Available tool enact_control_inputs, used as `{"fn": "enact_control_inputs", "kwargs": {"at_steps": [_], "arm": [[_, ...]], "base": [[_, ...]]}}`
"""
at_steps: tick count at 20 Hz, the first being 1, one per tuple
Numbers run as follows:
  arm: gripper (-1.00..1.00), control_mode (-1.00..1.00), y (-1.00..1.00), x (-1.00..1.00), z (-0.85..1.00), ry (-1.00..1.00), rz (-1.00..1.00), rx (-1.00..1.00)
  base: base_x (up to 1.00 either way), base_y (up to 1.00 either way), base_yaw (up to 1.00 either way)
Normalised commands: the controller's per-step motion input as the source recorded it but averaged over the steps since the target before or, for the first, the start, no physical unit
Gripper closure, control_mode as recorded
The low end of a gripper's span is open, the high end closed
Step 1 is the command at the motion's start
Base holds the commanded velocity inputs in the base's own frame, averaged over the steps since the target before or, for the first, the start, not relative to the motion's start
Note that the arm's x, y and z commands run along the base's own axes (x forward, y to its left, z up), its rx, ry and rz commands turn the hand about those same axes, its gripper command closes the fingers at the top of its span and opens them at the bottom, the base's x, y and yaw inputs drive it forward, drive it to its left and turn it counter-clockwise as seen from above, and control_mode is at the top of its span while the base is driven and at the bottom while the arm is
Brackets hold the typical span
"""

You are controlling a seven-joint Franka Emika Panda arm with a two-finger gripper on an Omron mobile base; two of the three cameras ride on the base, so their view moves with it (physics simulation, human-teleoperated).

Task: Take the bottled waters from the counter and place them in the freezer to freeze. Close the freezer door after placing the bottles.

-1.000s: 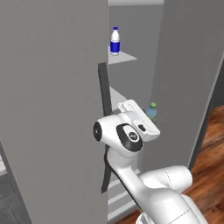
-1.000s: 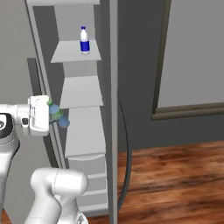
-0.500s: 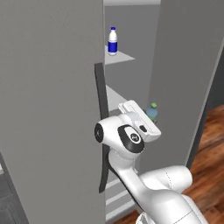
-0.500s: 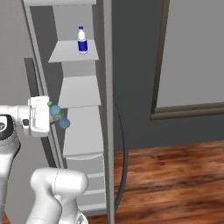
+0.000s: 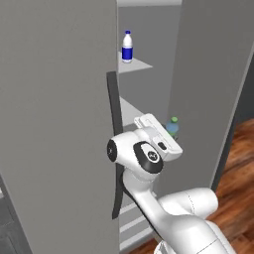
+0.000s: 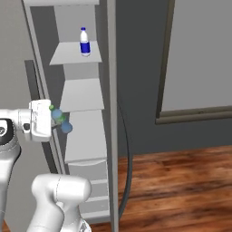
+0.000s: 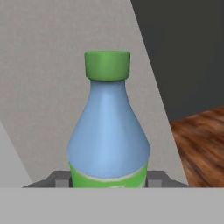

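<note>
Hand view: green-capped bottle sits upright between the gripper tips, jaws clamped on its lower body.
Left base view: gripper holds that bottle at the freezer opening, beside a middle shelf.
Placed bottle: blue-label bottle stands on the upper shelf.
Freezer door: freezer door stands open beside the arm, the closed neighbouring door's dark handle close to the wrist.
Risk: the opening looks narrow; a wide swing could knock the bottle against a shelf edge.
Risk: releasing off-centre or tilted could tip it off the shelf.
Risk: door left open once both bottles rest inside.
</note>
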Motion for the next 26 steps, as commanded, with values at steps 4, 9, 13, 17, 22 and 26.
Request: {"fn": "enact_control_inputs", "kwargs": {"at_steps": [4,9,13,17,22,26], "arm": [[1.00,1.00,0.00,0.00,0.00,0.00,0.00,0.00],[1.00,1.00,0.00,0.00,0.00,0.00,0.00,0.00],[1.00,1.00,0.00,0.00,0.00,0.00,0.00,0.00],[1.00,1.00,0.00,0.00,0.00,0.00,0.00,0.00],[1.00,1.00,0.00,0.00,0.00,0.00,0.00,0.00],[1.00,1.00,0.00,0.00,0.00,0.00,0.00,0.00]], "base": [[0.44,-0.33,0.05],[0.00,-0.09,0.34],[0.02,-0.05,0.23],[0.23,-0.16,0.05],[0.28,-0.20,0.01],[0.14,-0.21,0.00]]}}
